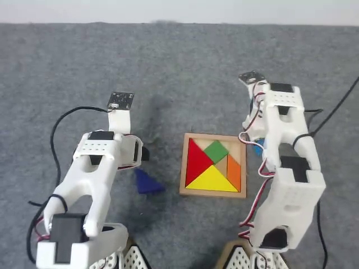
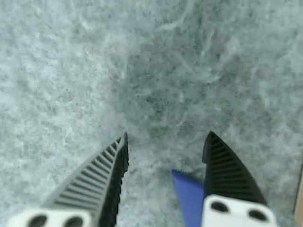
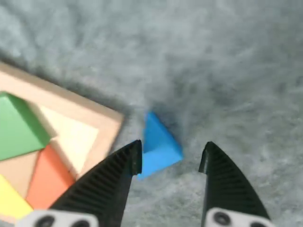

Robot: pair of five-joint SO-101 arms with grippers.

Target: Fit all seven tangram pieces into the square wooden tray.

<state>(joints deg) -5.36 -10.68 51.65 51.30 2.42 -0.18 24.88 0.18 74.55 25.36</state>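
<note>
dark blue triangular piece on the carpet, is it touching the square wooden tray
Apart. The high view shows a strip of grey carpet between the dark blue triangular piece and the square wooden tray.

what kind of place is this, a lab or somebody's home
Likely a robotics lab bench: the left arm and right arm sit side by side at a grey felt-like table, a square wooden tray of tangram pieces between them.

Matt wooden tray [image 1: 213, 192] on fuzzy grey felt cloth [image 1: 168, 73].
</note>
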